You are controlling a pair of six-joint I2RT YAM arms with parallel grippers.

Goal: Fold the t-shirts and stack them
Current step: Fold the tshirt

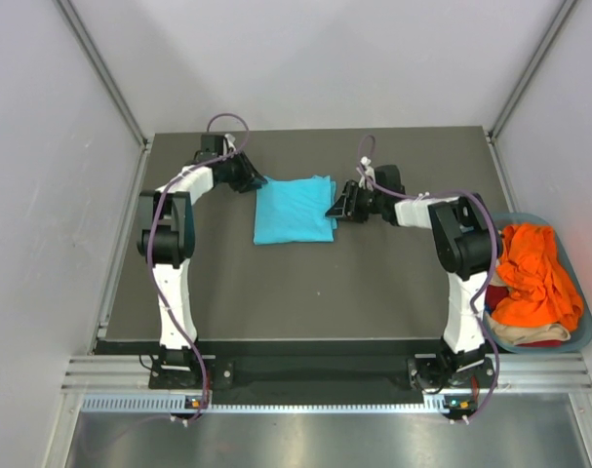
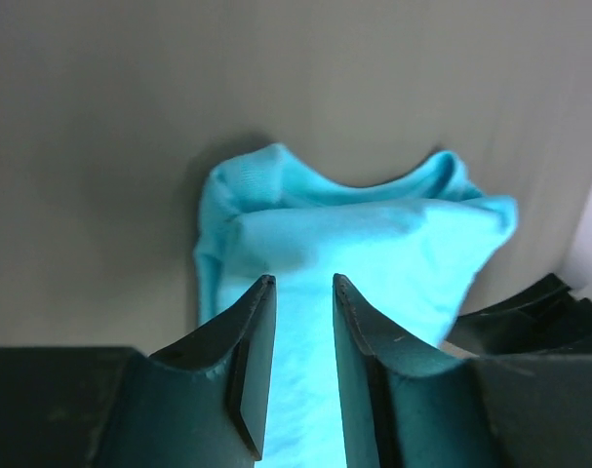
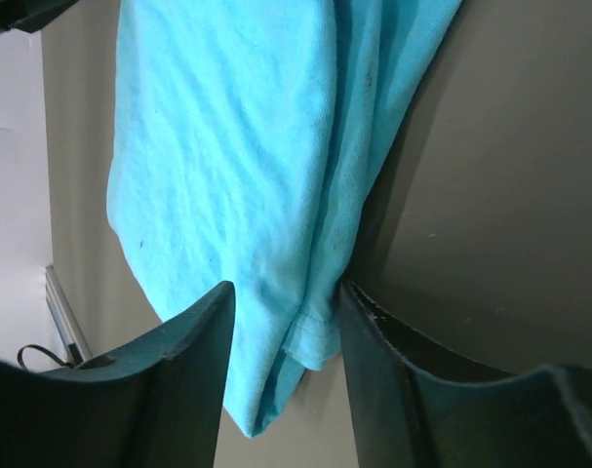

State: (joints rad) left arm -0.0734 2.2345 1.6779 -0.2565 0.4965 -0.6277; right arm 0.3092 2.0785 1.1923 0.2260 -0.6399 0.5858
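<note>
The turquoise t-shirt (image 1: 294, 210) lies folded into a rough square at the back middle of the dark table. My left gripper (image 1: 254, 182) sits at its upper left corner. In the left wrist view (image 2: 303, 283) its jaws stand apart, with the turquoise cloth (image 2: 374, 244) below and ahead of them. My right gripper (image 1: 336, 208) is at the shirt's right edge. In the right wrist view (image 3: 286, 292) its jaws are wide apart, with the hemmed corner of the cloth (image 3: 227, 146) lying loose between them. An orange t-shirt (image 1: 534, 273) lies crumpled in the basket.
The blue-grey basket (image 1: 580, 331) stands off the table's right edge, with beige cloth (image 1: 515, 333) and a bit of red cloth (image 1: 495, 297) under the orange shirt. Grey walls enclose the table (image 1: 305, 292) on the left, back and right.
</note>
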